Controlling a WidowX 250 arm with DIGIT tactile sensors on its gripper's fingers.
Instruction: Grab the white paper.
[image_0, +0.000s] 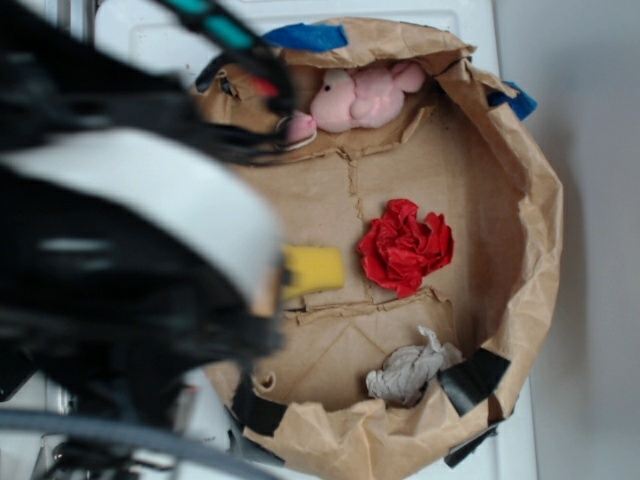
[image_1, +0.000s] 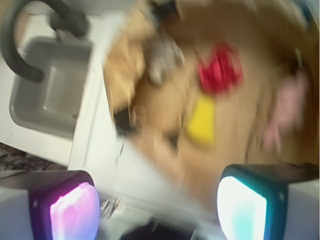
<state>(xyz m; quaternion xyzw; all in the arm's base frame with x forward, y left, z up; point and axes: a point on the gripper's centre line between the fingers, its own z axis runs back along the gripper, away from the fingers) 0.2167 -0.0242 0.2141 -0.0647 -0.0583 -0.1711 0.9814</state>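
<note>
The white paper is a crumpled greyish wad lying at the near right inside a brown paper basin. In the blurred wrist view the white paper shows as a grey smear far ahead, left of the red paper ball. My gripper is open, its pink and teal pads wide apart with nothing between them. In the exterior view the gripper is a dark blur over the basin's back left, well away from the wad.
In the basin lie a red paper ball, a yellow sponge and a pink plush toy. Black tape patches the rim beside the wad. A grey sink sits outside the basin. My blurred arm hides the left side.
</note>
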